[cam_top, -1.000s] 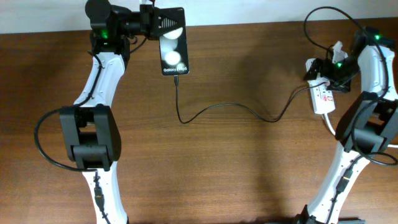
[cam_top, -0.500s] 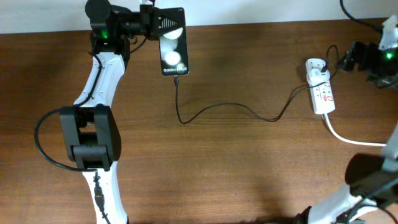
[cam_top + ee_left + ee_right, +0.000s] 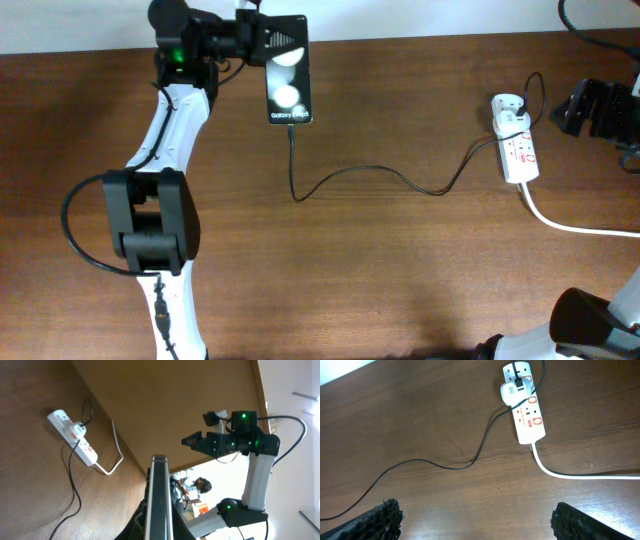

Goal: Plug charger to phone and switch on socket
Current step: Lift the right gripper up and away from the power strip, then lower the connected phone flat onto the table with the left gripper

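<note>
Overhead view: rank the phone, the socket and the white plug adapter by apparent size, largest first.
1. phone, though it may be lifted nearer the camera, so its lead is unsure.
2. socket.
3. white plug adapter, clearly smallest, plugged into the socket.

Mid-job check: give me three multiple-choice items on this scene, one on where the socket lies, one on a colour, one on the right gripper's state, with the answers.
1. In the overhead view, where on the table does the socket lie?
A. left side
B. middle
C. right side

2. What colour is the thick cord leaving the socket?
A. black
B. white
C. red

3. How does the right gripper stand?
A. shut on the socket
B. open, apart from the socket
C. shut on the thick cord

Answers:
1 C, the socket sits near the right edge.
2 B, the right wrist view shows it white against the brown wood.
3 B, its fingers are spread wide with nothing between them.
</note>
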Motion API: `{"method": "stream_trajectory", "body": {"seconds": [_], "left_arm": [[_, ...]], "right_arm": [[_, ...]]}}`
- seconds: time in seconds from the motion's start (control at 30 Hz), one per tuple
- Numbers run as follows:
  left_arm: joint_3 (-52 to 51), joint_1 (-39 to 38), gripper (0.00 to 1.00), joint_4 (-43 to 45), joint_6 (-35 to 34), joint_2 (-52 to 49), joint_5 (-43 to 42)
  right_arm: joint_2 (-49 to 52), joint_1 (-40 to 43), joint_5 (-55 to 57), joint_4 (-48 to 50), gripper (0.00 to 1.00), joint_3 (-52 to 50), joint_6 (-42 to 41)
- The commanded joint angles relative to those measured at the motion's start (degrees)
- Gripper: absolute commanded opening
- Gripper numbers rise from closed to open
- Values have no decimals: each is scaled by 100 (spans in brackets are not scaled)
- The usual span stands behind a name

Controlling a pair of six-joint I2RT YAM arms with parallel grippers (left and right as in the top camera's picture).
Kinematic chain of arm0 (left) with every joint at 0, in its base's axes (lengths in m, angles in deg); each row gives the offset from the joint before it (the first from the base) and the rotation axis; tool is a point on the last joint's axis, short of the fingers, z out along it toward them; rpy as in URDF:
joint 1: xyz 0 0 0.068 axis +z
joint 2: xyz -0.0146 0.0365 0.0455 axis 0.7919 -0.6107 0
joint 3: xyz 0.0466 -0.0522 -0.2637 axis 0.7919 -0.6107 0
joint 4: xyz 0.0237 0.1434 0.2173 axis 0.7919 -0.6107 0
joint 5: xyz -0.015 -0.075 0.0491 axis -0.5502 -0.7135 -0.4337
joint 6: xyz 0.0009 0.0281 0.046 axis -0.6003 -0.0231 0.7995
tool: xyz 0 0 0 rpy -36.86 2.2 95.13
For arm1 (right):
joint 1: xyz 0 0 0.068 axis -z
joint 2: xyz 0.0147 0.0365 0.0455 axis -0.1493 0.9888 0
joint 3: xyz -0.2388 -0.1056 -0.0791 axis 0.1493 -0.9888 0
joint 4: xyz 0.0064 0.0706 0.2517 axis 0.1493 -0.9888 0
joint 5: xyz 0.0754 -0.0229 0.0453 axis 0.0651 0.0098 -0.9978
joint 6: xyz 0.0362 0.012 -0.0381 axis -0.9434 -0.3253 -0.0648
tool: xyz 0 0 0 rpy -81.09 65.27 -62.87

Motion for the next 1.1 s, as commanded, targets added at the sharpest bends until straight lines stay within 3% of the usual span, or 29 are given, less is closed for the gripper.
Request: {"method": "stream_trajectory", "body": {"seconds": [0.0, 0.1, 0.23, 0.3, 0.5, 0.6, 0.73, 1.07], "left_arm": [[68, -214, 0, 26, 199, 31, 50], [57, -229, 0, -240, 389, 26, 295], [57, -227, 0, -3370, 2892, 26, 1191], [57, -229, 0, -4269, 3891, 26, 1578], [57, -251, 0, -6284, 5792, 24, 2734], [57, -337, 0, -6793, 6026, 17, 3333], [57, -667, 0, -6832, 6107, -201, 3910], [57, -861, 0, -6651, 6078, -874, 4258]], "right_arm": [[-13, -26, -33, -33, 99, 70, 9], [-13, -26, -33, -33, 99, 68, 9], [-7, -26, -33, -24, 99, 52, 9], [-7, -26, -33, -20, 99, 52, 9], [-7, -26, -35, -17, 99, 35, 9], [9, -26, -35, -9, 99, -33, 9], [96, -26, -33, -17, 99, -50, 11], [103, -26, -31, -15, 99, -59, 11]]}}
